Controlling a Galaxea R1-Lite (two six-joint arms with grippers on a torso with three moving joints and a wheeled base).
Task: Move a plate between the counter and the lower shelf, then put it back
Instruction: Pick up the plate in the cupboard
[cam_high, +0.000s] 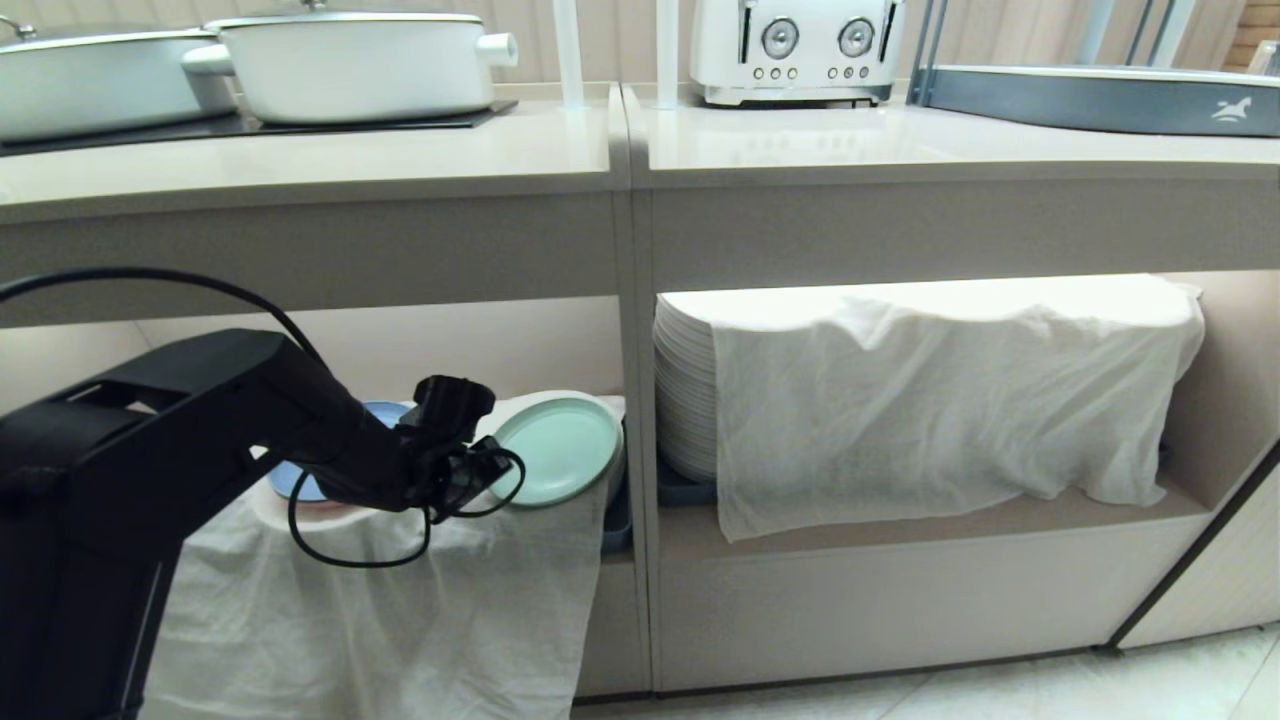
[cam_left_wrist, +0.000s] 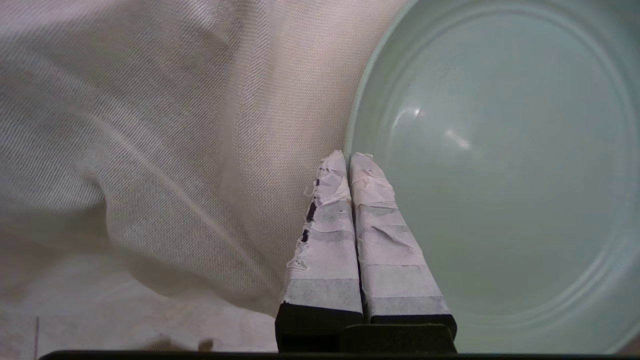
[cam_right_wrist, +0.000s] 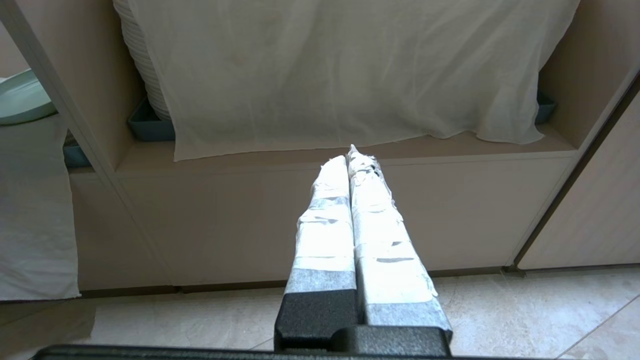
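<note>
**Left jaws clamped on the green plate's rim in the lower shelf**

From my remote seat, I see the left gripper (cam_high: 490, 470) in the lower left of the head view, reaching into the left bay of the lower shelf (cam_high: 930, 520). In the left wrist view its taped fingers (cam_left_wrist: 325, 240) are pressed together with the near rim of the plate (cam_left_wrist: 500, 160) between them, one finger over the plate's inner face, the other on the cloth side, so I read the jaws as clamped on the plate. The plate (cam_high: 556, 450) sits just left of the centre of the head view, tilted, resting on a white cloth (cam_high: 420, 610) that drapes down over the shelf front. A blue plate (cam_high: 290, 480) shows behind the arm, further left, mostly hidden.

The right gripper (cam_right_wrist: 352, 155) shows only in its own wrist view, low and in front of the right bay, well apart from everything; its jaws are together with nothing between them.

In the right bay, a tall stack of white plates (cam_high: 685, 400) stands under another cloth (cam_high: 950, 400). Along the top of the head view the desk (cam_high: 400, 150) carries a white pot (cam_high: 350, 60) at upper left, a toaster (cam_high: 795, 50) at upper centre and a grey tray (cam_high: 1100, 100) at upper right.
</note>
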